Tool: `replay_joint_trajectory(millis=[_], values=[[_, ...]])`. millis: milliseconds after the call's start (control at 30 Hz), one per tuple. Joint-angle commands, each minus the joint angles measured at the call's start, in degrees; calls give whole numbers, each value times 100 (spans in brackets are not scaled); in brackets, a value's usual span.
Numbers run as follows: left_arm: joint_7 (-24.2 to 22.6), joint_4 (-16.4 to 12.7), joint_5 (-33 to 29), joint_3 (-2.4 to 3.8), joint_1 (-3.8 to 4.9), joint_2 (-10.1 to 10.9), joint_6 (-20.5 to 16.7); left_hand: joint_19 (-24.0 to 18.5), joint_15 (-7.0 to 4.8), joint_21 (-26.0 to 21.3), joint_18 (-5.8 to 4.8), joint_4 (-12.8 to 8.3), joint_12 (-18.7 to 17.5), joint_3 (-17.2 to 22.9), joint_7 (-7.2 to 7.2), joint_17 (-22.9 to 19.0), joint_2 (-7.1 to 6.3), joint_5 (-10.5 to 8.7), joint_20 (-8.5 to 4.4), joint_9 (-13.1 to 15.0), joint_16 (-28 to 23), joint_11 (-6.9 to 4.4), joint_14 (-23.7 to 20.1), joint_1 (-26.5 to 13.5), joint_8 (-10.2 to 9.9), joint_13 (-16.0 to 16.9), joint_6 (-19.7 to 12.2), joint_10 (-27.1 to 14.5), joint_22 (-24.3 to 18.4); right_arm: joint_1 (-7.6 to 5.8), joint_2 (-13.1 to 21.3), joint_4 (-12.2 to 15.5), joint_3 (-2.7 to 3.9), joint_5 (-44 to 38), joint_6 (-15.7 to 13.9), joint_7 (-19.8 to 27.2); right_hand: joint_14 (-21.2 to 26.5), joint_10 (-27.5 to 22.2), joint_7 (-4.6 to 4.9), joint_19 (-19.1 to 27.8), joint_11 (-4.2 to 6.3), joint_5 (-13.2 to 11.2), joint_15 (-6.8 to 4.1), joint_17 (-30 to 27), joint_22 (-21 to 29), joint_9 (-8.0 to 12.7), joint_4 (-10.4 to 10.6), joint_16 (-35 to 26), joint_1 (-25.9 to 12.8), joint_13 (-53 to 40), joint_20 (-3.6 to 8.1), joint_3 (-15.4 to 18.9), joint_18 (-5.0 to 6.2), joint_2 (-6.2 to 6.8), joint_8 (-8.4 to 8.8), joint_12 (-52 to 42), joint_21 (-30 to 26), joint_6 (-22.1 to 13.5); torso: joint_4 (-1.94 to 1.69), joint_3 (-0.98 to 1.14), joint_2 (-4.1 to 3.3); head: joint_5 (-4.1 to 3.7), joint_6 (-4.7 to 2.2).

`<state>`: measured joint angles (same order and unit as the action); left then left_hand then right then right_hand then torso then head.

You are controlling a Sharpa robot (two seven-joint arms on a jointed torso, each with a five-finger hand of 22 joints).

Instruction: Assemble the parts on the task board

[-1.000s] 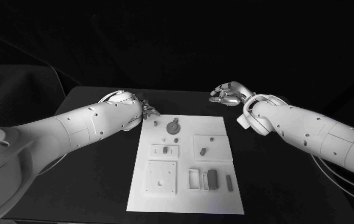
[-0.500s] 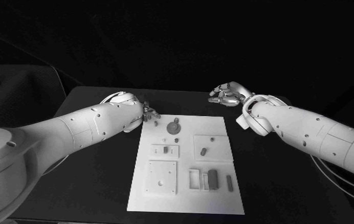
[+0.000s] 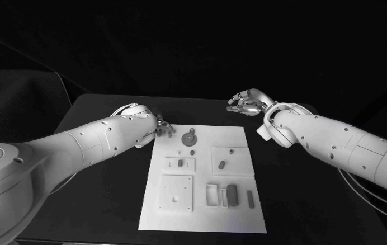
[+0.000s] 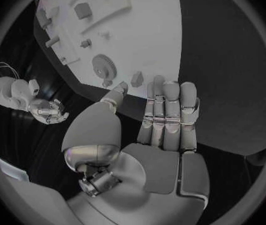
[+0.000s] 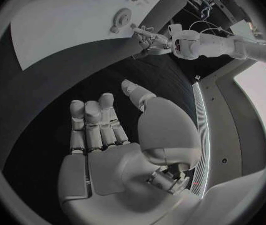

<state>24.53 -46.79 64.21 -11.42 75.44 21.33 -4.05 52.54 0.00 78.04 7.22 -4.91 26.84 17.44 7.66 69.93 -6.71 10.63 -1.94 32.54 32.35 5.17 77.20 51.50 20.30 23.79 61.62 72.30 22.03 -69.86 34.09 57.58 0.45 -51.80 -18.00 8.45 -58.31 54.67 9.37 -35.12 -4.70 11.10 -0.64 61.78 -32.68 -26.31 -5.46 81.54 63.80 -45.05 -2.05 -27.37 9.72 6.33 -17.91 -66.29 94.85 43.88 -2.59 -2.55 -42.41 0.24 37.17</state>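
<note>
The white task board [image 3: 202, 211] lies in the middle of the table. On its far end sit a grey gear [image 3: 189, 139] and two small parts, one beyond the gear [image 3: 192, 131] and one by the far left corner [image 3: 170, 134]. My left hand [image 3: 163, 125] is down at that corner with its fingers straight and nothing in them. In the left wrist view its fingertips [image 4: 170, 92] reach close to the corner part [image 4: 137, 78] and the gear [image 4: 104, 65]. My right hand [image 3: 248, 102] hangs over bare table beyond the far right corner, its palm [image 5: 107, 135] holding nothing.
Nearer on the board are two square plates [image 3: 177, 193] [image 3: 230, 160], a small block [image 3: 182, 163], an upright frame [image 3: 212, 195] and two long dark bars [image 3: 232, 194] [image 3: 250, 199]. Black table [image 3: 97, 200] surrounds the board on both sides.
My left hand has eased slightly to the right and nearer, onto the board's far left corner. The right hand and the parts have stayed put.
</note>
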Motion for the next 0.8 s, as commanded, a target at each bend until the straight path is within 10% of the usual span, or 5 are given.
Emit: replay_joint_trajectory(millis=[33,800], values=[[-74,26,-72,3,-13,-36,72,50,-2,26,68,12,38,12,11,7,54,-6,-11,5,33,-11,57,18,28,7,36,46,7,3,-15,8,0,-6,72,38,48,-23,39,29,-8,-29,-3,-8,6,6,39,-30,-54,8,10,-2,-63,-13,-15,0,111,9,-2,1,1,-5,10],[-137,108,-12,4,-82,-132,-66,109,-36,69,94,-60,77,109,0,26,160,1,-35,15,79,-35,95,192,27,17,82,72,23,4,-32,16,0,-6,79,37,48,-23,39,30,-8,-29,-2,-9,7,6,41,-29,-59,10,10,-3,-63,-13,-16,-1,112,8,-6,6,6,-4,12]])
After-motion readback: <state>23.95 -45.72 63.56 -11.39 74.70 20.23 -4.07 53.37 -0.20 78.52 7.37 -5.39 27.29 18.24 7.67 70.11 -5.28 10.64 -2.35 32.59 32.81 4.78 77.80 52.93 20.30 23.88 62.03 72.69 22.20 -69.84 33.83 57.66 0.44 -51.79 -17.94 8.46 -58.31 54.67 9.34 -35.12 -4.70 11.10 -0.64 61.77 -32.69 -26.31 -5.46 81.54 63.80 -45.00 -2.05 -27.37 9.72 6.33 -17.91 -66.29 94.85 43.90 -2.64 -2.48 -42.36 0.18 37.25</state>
